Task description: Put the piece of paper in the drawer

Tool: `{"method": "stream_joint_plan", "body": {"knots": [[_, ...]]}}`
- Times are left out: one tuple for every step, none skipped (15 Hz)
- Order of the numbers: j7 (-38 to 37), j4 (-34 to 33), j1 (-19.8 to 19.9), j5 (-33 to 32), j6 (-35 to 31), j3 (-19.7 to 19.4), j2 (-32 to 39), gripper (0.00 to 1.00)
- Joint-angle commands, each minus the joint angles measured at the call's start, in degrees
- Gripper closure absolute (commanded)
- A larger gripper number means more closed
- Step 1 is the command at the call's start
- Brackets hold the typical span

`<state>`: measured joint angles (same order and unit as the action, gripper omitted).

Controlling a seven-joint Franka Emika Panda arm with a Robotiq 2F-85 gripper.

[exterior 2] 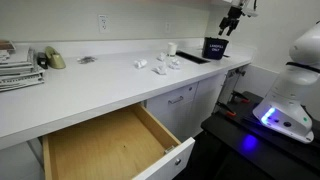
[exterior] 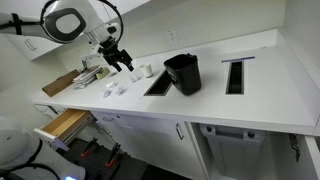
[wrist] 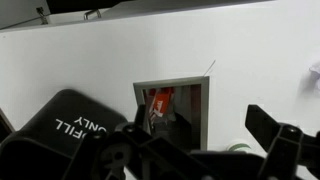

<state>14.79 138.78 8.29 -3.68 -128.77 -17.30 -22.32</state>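
Observation:
Crumpled white pieces of paper lie on the white counter; they also show in an exterior view. The drawer, a tan wooden box with a white front, stands pulled out below the counter, and its inside looks empty. My gripper hangs above the counter, over a cut-out and beside the black bin, and shows at the top of an exterior view. In the wrist view its fingers are spread and hold nothing.
A black bin stands on the counter next to a rectangular cut-out. A second cut-out lies further along. Stacked books and papers sit at one counter end. White cabinet doors are below.

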Motion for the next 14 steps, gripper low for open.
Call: {"method": "stream_joint_plan", "body": {"knots": [[0.36, -0.11, 0.97, 0.48, 0.13, 0.76, 0.12, 0.0], [0.37, -0.11, 1.01, 0.5, 0.13, 0.61, 0.13, 0.0], [0.38, -0.11, 1.04, 0.51, 0.12, 0.52, 0.13, 0.0], [0.38, -0.11, 1.04, 0.51, 0.12, 0.52, 0.13, 0.0], [0.38, -0.11, 1.04, 0.51, 0.12, 0.52, 0.13, 0.0], [0.38, -0.11, 1.04, 0.51, 0.12, 0.52, 0.13, 0.0], [0.38, -0.11, 1.04, 0.51, 0.12, 0.53, 0.13, 0.0], [0.38, -0.11, 1.04, 0.51, 0.12, 0.53, 0.13, 0.0], [0.38, -0.11, 1.04, 0.51, 0.12, 0.52, 0.13, 0.0], [0.84, 0.19, 0.46, 0.44, 0.36, 1.08, -0.07, 0.0], [0.88, 1.21, -0.53, 0.62, 0.49, 2.27, -1.05, 0.0], [1.11, 2.37, -1.63, 0.73, 0.95, 3.77, -2.13, 0.0], [1.39, 3.81, -2.84, 0.77, 1.1, 5.49, -3.22, 0.0], [1.56, 5.42, -4.23, 0.82, 1.11, 7.34, -4.33, 0.0]]}}
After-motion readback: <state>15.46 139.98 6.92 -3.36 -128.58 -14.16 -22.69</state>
